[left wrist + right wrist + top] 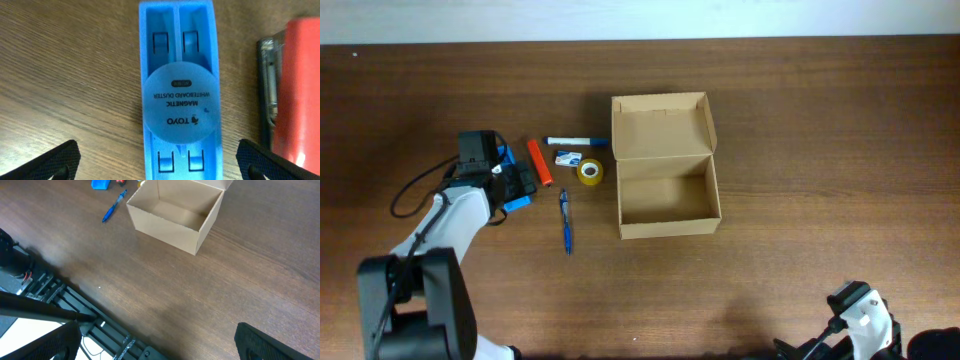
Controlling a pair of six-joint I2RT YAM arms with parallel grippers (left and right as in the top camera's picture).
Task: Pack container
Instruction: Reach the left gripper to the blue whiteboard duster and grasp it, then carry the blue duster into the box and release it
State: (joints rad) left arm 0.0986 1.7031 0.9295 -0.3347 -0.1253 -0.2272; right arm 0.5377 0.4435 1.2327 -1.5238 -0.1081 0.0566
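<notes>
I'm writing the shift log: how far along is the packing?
Done: the container stands open, but nothing is inside yet. In hand: the left gripper hangs open astride the blue duster, not yet closed on it. Left: the duster, red stapler, blue pen and tape roll all lie on the table beside the box. The right gripper is open, away from them.

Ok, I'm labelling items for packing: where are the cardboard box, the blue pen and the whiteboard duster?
cardboard box (665, 200): overhead view, on its bare inner floor.
blue pen (566, 222): overhead view, middle of the barrel.
whiteboard duster (180, 102): left wrist view, on its round grey label.
</notes>
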